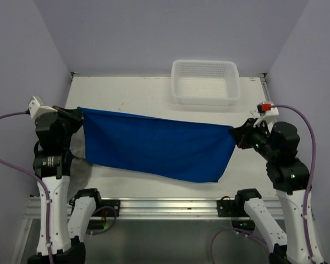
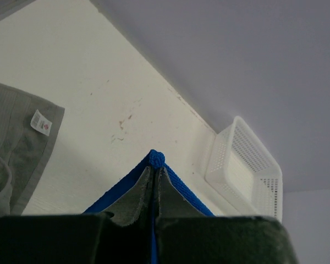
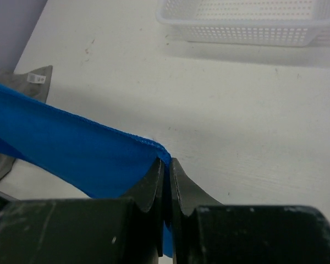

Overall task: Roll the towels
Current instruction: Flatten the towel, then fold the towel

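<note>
The blue towel [image 1: 159, 148] hangs stretched in the air between the two arms above the table [image 1: 126, 99], top edge taut from corner to corner, lower edge sagging toward the near side. The left gripper [image 2: 154, 171] has its fingers pinched tight on the left corner, a nub of blue poking past the tips, and the right gripper [image 3: 166, 166] is clamped the same way on the right corner. The grey towel [image 2: 19, 143], white tag [image 2: 42, 122] showing, lies on the table below the left arm, and the white basket [image 1: 205, 82] sits at the far edge.
</note>
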You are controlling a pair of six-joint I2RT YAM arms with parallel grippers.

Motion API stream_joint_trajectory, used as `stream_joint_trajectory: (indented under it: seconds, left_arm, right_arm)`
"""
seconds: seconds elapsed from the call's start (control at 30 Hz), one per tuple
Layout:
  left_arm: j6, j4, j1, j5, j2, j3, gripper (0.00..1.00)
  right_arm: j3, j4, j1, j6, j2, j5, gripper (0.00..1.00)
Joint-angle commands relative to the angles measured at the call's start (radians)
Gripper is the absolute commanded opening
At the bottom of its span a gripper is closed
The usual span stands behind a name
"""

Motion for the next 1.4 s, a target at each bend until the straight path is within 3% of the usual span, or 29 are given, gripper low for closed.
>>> stream_joint_trajectory:
  seconds: [0.0,0.33,0.63,0.93,1.37]
  left_arm:
    - [-0.023,0.112,0.011,0.004,0.131,-0.037,0.00]
    - [0.001,0.413,-0.010,0.081,0.593,0.018,0.00]
    - [0.031,0.482,-0.053,0.098,0.944,0.197,0.00]
    - [0.049,0.490,-0.052,0.135,1.035,0.227,0.00]
    - [0.066,0.459,-0.012,0.151,0.945,0.101,0.00]
  right_arm:
    - [-0.077,0.132,-0.003,0.066,0.138,0.065,0.00]
    - [-0.106,0.437,-0.003,0.028,0.557,0.141,0.00]
    - [-0.063,0.559,-0.003,-0.069,0.775,0.204,0.00]
    - [-0.127,0.612,-0.003,-0.144,0.752,0.168,0.00]
    - [-0.308,0.599,0.051,-0.329,0.566,0.151,0.00]
